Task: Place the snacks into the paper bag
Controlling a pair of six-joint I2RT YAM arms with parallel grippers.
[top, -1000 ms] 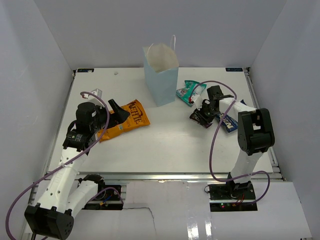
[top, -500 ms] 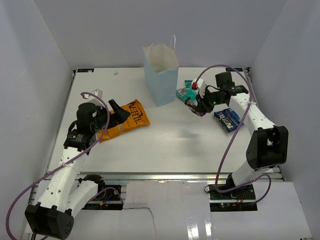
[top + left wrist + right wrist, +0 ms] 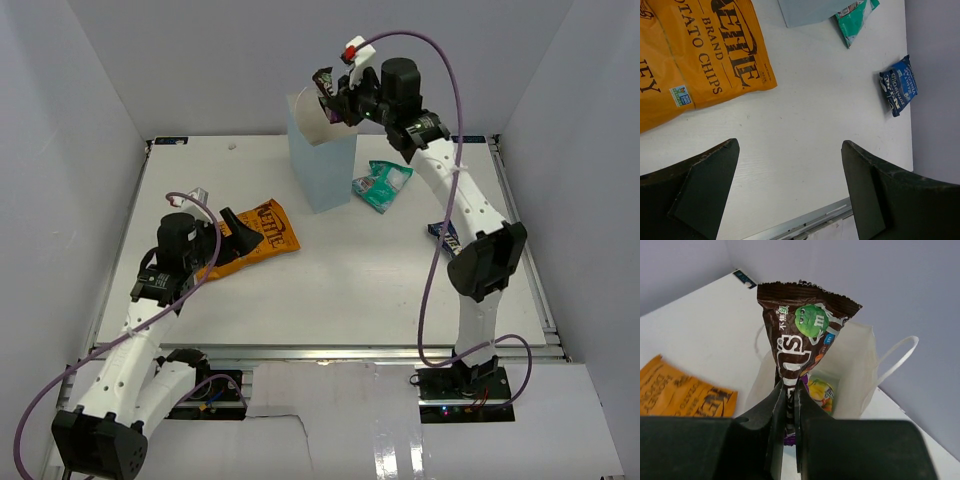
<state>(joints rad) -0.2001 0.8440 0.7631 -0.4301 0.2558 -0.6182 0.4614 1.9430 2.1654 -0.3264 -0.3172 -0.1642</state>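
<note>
1. Snacks lie about the white table [image 3: 340,290] in the top view. We see the right gripper [image 3: 335,92] raised over the open mouth of the pale blue paper bag [image 3: 322,170], pinched on a crinkly brown packet [image 3: 323,77]. Below it and to its right lies a glossy teal pouch [image 3: 383,185], and further out a dark blue packet [image 3: 441,231], partly hidden by the arm. The left gripper [image 3: 240,228] hangs spread and holding nothing at one end of the large orange chip bag [image 3: 268,232].
2. From the left wrist, we see two dark wedge-shaped fingers [image 3: 705,195] standing wide apart with bare table between them. The smooth chip bag [image 3: 700,55] lies ahead to their left. The paper bag's flat wall [image 3: 815,10] and the teal pouch [image 3: 856,17] lie far ahead, and the blue packet [image 3: 899,86] ahead to their right.
3. From the right wrist, we see the fingers [image 3: 775,405] clamped together on the brown packet's [image 3: 802,340] middle; it stands upright, its top edge serrated. Just beyond it the paper bag [image 3: 855,365] gapes, white inside, with a thin loop handle [image 3: 897,357] and a yellow packet [image 3: 821,392] within.
</note>
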